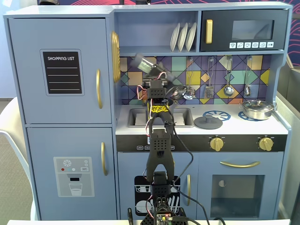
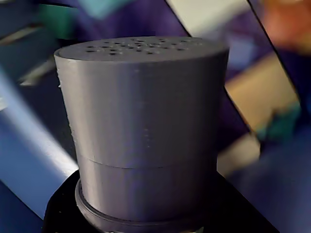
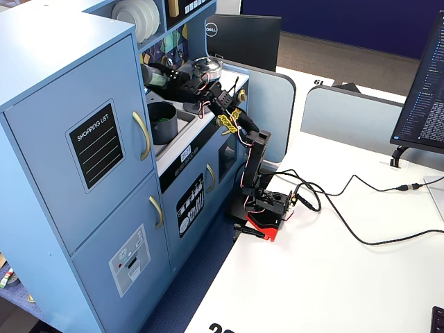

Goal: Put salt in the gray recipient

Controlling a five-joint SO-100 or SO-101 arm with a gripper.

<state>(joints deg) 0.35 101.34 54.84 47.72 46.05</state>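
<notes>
The salt (image 2: 146,116) is a dark-gray cylinder with small holes in its top and fills the wrist view, with the black jaws around its lower part. My gripper (image 3: 168,78) is shut on the salt (image 3: 152,75) and holds it tilted, almost lying over, in the air above the sink. The gray recipient (image 3: 163,122) stands in the sink just below the salt, with something green inside. From the front, the salt (image 1: 144,63) is blurred and held by my gripper (image 1: 150,71) above the sink; the arm hides the pot there.
A shiny steel pan (image 1: 257,109) sits on the right burner and a flat gray lid (image 1: 207,123) lies on the left burner. Utensils hang on the tiled back wall. A shelf with plates (image 1: 183,37) is close above the gripper. The cabinet wall (image 1: 115,56) stands to the left.
</notes>
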